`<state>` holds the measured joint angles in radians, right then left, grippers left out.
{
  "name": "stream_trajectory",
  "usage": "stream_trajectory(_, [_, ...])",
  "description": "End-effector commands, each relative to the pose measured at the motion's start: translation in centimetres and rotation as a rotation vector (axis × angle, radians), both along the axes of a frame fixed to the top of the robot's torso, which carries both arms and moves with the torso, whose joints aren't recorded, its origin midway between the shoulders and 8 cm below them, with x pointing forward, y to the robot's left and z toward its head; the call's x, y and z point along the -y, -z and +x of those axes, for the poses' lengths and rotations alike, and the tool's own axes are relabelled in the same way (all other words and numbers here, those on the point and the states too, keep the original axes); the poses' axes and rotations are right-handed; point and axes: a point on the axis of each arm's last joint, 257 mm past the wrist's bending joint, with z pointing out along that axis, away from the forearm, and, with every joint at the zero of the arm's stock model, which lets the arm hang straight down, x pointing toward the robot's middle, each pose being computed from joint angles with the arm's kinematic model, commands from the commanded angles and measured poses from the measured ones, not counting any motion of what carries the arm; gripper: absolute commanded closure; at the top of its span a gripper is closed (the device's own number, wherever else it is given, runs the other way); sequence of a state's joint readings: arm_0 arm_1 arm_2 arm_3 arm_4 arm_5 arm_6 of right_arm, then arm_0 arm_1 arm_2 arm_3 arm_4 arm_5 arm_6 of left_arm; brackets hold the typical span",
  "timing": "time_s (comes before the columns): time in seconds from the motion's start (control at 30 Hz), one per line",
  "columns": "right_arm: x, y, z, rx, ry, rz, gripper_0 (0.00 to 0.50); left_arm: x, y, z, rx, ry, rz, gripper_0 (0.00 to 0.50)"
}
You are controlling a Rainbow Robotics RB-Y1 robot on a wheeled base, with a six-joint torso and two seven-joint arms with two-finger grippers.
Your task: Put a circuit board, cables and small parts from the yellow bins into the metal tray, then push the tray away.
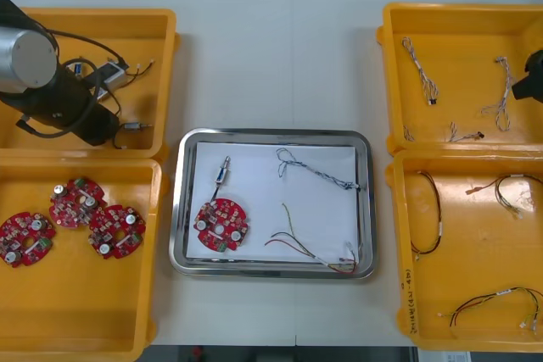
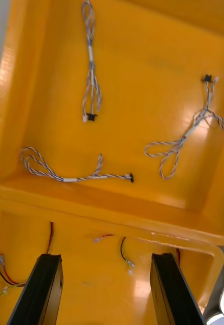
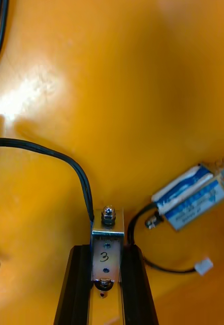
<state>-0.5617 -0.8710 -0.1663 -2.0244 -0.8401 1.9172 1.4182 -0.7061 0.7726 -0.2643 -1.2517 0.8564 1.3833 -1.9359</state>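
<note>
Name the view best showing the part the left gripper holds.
Left wrist view: the small metal part, clamped in the left gripper. Front view: the arm covers it. Right wrist view faces other yellow bins.

Tray (image 1: 271,135) holds circuit board (image 1: 221,225), twisted cable (image 1: 318,175), red-yellow cable (image 1: 305,247) and small metal part (image 1: 222,171).

The left arm (image 1: 34,61) has a shiny silver-grey round part joined to a fat black part. A thin black cable (image 1: 38,134) loops out beside it. The right arm (image 1: 534,78) is a small black lump. The left gripper (image 3: 105,251) has two long, flat black fingers (image 3: 78,284) with straight edges. The right gripper (image 2: 105,258) has the same plain black fingers (image 2: 40,289).
</note>
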Motion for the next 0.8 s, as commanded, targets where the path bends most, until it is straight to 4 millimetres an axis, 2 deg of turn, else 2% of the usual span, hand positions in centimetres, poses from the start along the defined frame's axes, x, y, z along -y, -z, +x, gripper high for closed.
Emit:
stream_trajectory(0.03, [4.6,0.3,-2.0,-0.002,0.110,0.014,0.000,-0.1,-2.0,-0.1,0.017,0.012,-0.010,0.500])
stream_trajectory(0.2, [6.0,1.5,-3.2,-0.026,0.149,0.039,0.000,-0.3,-3.4,-0.6,0.013,0.013,-0.009,0.500])
stream_trajectory(0.5, [7.3,2.9,-4.7,-0.049,0.201,0.102,0.000,-0.6,-5.8,-1.2,0.017,0.004,-0.003,0.500])
stream_trajectory(0.8, [5.8,4.1,-4.7,-0.038,0.217,0.156,0.000,-0.9,-8.5,-2.0,0.013,-0.031,0.000,0.500])
